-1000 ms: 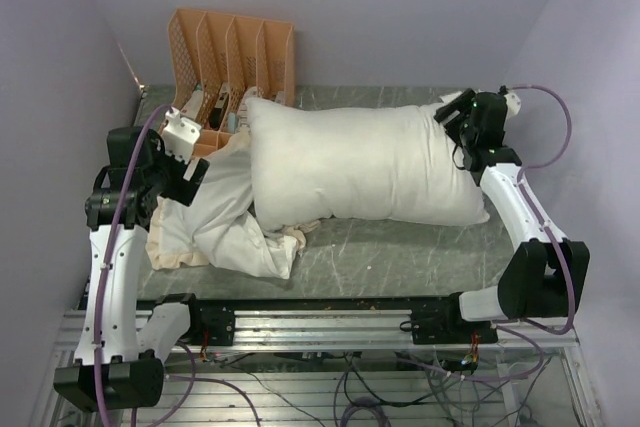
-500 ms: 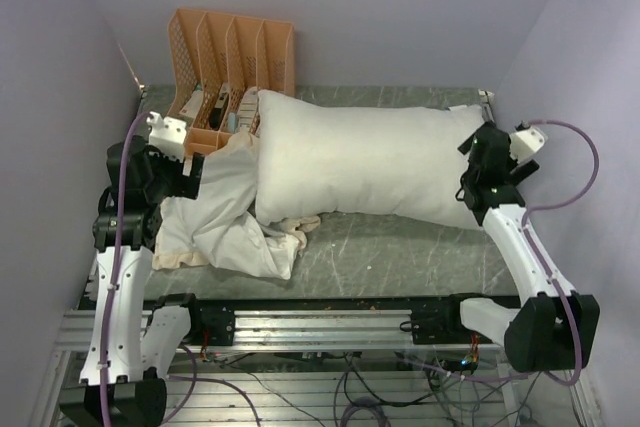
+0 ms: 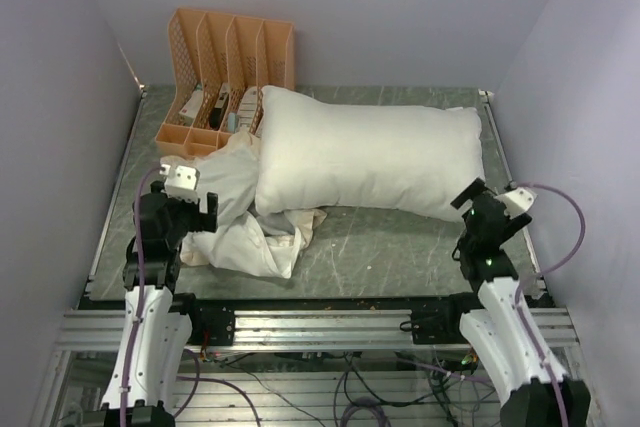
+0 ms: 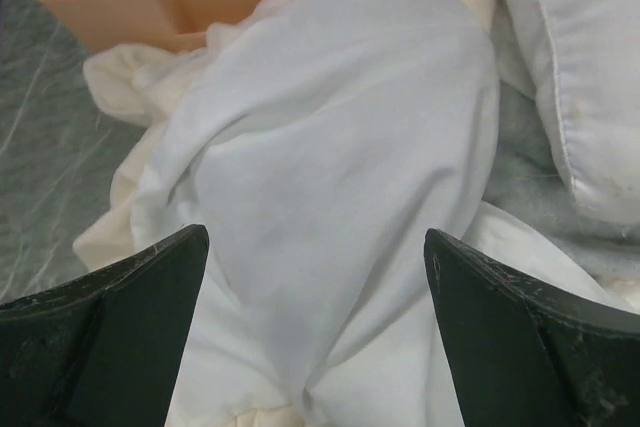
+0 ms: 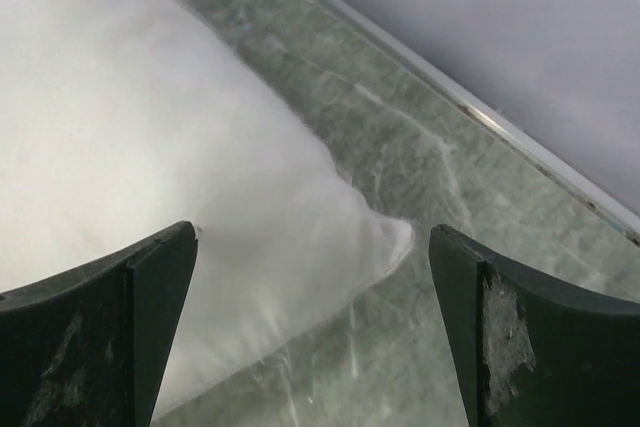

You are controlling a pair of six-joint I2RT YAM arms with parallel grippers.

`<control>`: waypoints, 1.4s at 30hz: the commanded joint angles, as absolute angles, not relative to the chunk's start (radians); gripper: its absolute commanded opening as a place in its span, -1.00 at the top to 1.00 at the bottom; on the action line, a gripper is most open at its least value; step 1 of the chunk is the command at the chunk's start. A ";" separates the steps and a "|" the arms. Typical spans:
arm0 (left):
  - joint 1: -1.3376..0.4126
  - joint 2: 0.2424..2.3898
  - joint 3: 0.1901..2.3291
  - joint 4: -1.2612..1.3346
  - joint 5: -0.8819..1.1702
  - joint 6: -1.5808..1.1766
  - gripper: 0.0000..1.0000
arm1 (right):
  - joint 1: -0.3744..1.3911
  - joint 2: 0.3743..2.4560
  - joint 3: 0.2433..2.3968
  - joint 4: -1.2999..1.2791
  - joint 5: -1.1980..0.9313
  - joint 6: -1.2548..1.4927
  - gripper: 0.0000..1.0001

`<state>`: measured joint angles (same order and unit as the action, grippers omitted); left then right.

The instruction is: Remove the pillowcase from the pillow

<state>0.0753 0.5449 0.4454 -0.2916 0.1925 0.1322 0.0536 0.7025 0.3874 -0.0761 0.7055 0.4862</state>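
Plump white stuffed pillow (image 3: 370, 152) mid-frame, bare; limp cream frilled fabric pillowcase (image 3: 235, 222) crumpled lower left, touching. Left gripper (image 4: 315, 237), right gripper (image 5: 310, 232) spread wide, empty. Risk: cloth possibly pinned underneath, dragging pillow.

Lab test cell: plain lilac walls (image 3: 350, 7), aluminium rail (image 3: 330, 319), loose cables (image 3: 362, 392).

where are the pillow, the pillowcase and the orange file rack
pillow (image 3: 370, 162), top external view, middle of its top face
pillowcase (image 3: 240, 227), top external view, crumpled middle fold
orange file rack (image 3: 182, 57), top external view, left lattice wall
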 commanded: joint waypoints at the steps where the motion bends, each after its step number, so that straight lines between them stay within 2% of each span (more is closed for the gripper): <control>1: 0.082 0.506 0.369 -0.067 0.312 0.140 -0.99 | 0.059 0.473 0.214 0.118 0.427 0.154 -1.00; 4: 0.082 0.496 0.271 0.044 0.269 0.091 -0.99 | 0.061 0.335 0.150 0.127 0.200 0.007 -1.00; 8: 0.084 0.513 0.200 0.085 0.336 0.112 -0.99 | 0.064 0.368 0.151 0.093 0.321 0.062 -1.00; 11: 0.088 0.527 0.176 0.124 0.295 0.091 -0.99 | 0.063 0.451 0.141 0.098 0.483 0.205 -1.00; 15: 0.124 0.560 0.103 0.261 0.313 0.060 -0.90 | 0.063 0.544 0.109 0.176 0.358 0.138 -1.00; 17: 0.129 0.556 0.112 0.241 0.325 0.068 -0.90 | 0.064 0.533 0.082 0.204 0.332 0.126 -1.00; 18: 0.130 0.555 0.110 0.248 0.322 0.066 -0.98 | 0.064 0.523 0.064 0.225 0.343 0.118 -1.00; 22: 0.129 0.552 0.111 0.241 0.314 0.063 -0.99 | 0.064 0.474 -0.005 0.295 0.396 0.124 -1.00; 24: 0.129 0.509 0.096 0.232 0.257 0.039 -1.00 | 0.065 0.483 -0.023 0.333 0.371 0.112 -1.00; 27: 0.129 0.335 0.027 0.205 0.167 -0.007 -1.00 | 0.065 0.503 -0.037 0.366 0.309 0.085 -1.00; 31: 0.130 0.175 0.009 0.105 0.172 -0.003 -0.99 | 0.067 0.520 -0.055 0.398 0.273 0.068 -1.00; 34: 0.129 0.265 0.026 0.152 0.151 -0.006 -0.99 | 0.069 0.526 -0.061 0.412 0.264 0.061 -1.00; 38: 0.124 0.501 0.062 0.265 0.099 -0.007 -0.99 | 0.069 0.482 -0.065 0.381 0.258 0.059 -1.00; 42: 0.106 0.386 0.043 0.208 0.092 -0.009 -0.99 | 0.068 0.438 -0.073 0.364 0.068 -0.022 -1.00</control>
